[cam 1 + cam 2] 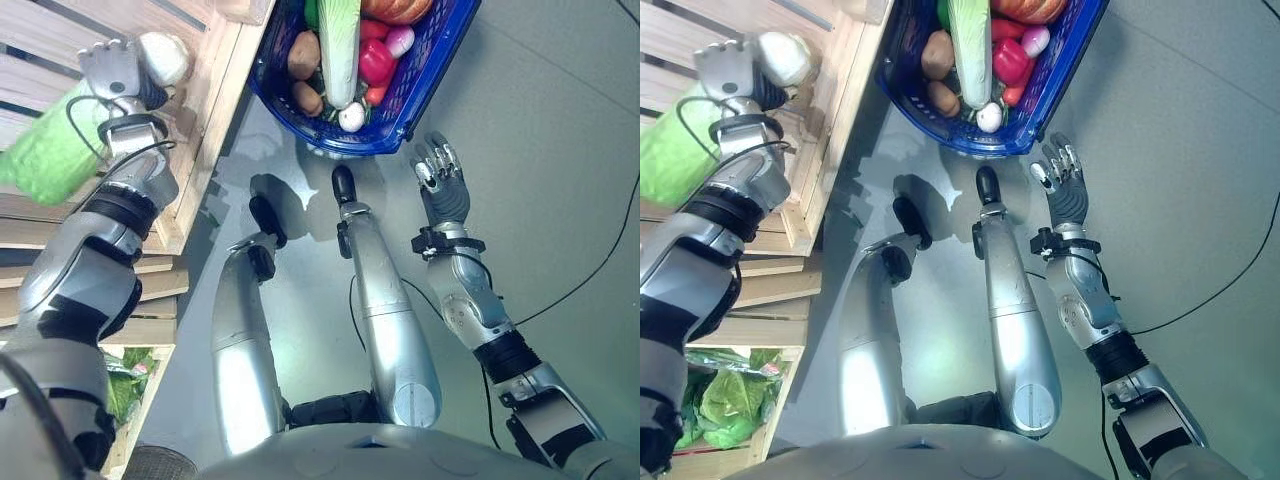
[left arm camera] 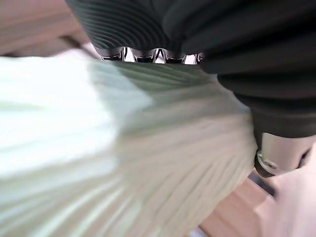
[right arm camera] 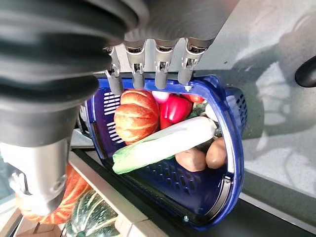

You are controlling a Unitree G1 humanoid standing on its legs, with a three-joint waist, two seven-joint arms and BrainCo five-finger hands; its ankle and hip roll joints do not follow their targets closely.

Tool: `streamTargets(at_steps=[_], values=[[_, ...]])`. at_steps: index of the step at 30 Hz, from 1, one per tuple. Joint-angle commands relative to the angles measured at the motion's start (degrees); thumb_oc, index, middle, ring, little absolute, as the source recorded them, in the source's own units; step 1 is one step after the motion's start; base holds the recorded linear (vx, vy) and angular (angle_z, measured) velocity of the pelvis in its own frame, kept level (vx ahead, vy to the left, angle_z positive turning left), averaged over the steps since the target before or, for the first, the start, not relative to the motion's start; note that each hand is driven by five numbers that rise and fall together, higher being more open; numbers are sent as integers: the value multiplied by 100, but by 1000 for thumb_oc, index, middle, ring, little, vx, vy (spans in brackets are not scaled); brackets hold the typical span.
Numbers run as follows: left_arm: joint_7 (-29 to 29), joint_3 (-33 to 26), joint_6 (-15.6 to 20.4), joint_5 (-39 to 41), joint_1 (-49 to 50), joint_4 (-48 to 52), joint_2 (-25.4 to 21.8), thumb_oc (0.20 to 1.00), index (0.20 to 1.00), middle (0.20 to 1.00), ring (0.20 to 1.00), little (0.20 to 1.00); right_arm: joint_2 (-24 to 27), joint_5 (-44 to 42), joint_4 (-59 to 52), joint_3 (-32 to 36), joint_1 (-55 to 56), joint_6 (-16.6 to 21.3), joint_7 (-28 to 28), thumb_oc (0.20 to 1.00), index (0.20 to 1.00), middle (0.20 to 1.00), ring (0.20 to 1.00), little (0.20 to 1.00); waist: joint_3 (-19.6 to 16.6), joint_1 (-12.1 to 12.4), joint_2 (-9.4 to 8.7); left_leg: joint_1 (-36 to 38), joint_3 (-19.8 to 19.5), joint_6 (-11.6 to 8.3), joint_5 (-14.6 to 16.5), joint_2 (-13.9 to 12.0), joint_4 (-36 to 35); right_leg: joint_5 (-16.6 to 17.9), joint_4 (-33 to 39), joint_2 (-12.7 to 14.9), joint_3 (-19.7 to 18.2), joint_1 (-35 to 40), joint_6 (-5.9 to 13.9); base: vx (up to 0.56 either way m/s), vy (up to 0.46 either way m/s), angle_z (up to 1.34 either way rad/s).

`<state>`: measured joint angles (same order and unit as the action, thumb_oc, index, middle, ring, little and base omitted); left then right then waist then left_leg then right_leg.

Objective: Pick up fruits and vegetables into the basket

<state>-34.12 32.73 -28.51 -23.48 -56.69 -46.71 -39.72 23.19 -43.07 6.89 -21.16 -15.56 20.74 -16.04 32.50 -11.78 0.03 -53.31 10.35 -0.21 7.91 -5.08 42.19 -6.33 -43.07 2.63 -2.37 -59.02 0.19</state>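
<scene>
Cabbage, long and pale green, lies on the wooden shelf, and the left hand is on its white end (its fingers are hidden, so I cannot tell if they grip it). Past the right hand, whose fingers are straight and spread, sits the blue basket on the floor, well apart from the left hand. It holds a pumpkin, a red pepper, potatoes and another long cabbage.

Left hand raised, fingers hidden, right hand spread open
</scene>
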Motion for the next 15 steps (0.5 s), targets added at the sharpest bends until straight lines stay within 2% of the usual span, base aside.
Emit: streamTargets(at_steps=[1,3,6,7,8,9,10,11,12,14,15], values=[[-839,-412,521,726,287,-62,-247,200,200,200,200,200,-169,300,-412,-4,255,295,47,1000,1000,1000,1000,1000,-270,224,-91,-44,-93,-87,66,217,-233,5,319,26,491,474,240,-37,-48,10],[-973,-620,720,821,494,16,-190,200,200,200,200,200,-189,310,-438,0,272,304,22,1000,1000,1000,1000,1000,-270,261,-93,33,-121,-105,25,241,-325,9,393,25,520,563,233,-26,-41,14],[-1418,-1022,1270,984,976,306,-28,200,200,200,200,200,-227,363,-542,-9,309,309,-35,1000,1000,1000,1000,1000,-270,358,-105,231,-195,-126,-54,293,-532,17,539,3,567,769,225,-28,-42,13],[-1610,-1222,1741,1052,1232,515,64,200,200,200,200,200,-244,380,-589,-21,337,334,-82,1000,1000,1000,1000,1000,-270,412,-104,325,-228,-148,-101,312,-631,25,623,-5,587,879,222,-31,-41,6],[-1686,-1286,1873,1065,1307,605,79,200,200,200,200,200,-240,378,-613,-13,350,325,-87,1000,1000,1000,1000,1000,-270,428,-107,353,-239,-152,-113,321,-657,29,656,-3,599,919,223,-33,-50,10],[-1754,-1518,2597,1147,1585,906,154,200,200,200,200,200,-259,410,-666,3,381,298,-102,1000,1000,1000,1000,1000,-270,491,-108,500,-287,-176,-160,356,-779,32,787,-11,631,1101,218,-25,-33,16],[-1778,-1627,2962,1162,1735,1119,178,200,200,200,200,200,-265,421,-697,21,414,287,-71,1000,1000,1000,1000,1000,-270,529,-109,606,-302,-187,-191,365,-868,34,872,-14,649,1218,209,-31,-32,22],[-1744,-1718,3264,1170,1931,1390,205,200,200,200,200,200,-263,433,-736,29,461,302,-46,1000,1000,1000,1000,1000,-270,574,-108,727,-332,-213,-238,378,-964,46,977,-23,657,1357,208,-20,-13,21],[-1719,-1783,3379,1191,2036,1537,214,200,200,200,200,200,-270,435,-756,43,483,292,-36,1000,1000,1000,1000,1000,-270,590,-107,800,-344,-218,-260,385,-1022,51,1027,-27,665,1435,206,-23,-16,17],[-1574,-2097,4046,1492,2421,2082,353,200,200,200,200,200,-307,482,-833,116,546,238,35,1000,1000,1000,1000,1000,-270,686,-110,1160,-414,-218,-354,431,-1297,63,1284,-47,693,1819,192,-31,-14,15],[-1523,-2173,4146,1517,2482,2197,385,200,200,200,200,200,-314,483,-826,138,538,231,61,1000,1000,1000,1000,1000,-270,702,-111,1225,-435,-226,-403,442,-1370,89,1359,-49,699,1896,188,-23,-12,20]])
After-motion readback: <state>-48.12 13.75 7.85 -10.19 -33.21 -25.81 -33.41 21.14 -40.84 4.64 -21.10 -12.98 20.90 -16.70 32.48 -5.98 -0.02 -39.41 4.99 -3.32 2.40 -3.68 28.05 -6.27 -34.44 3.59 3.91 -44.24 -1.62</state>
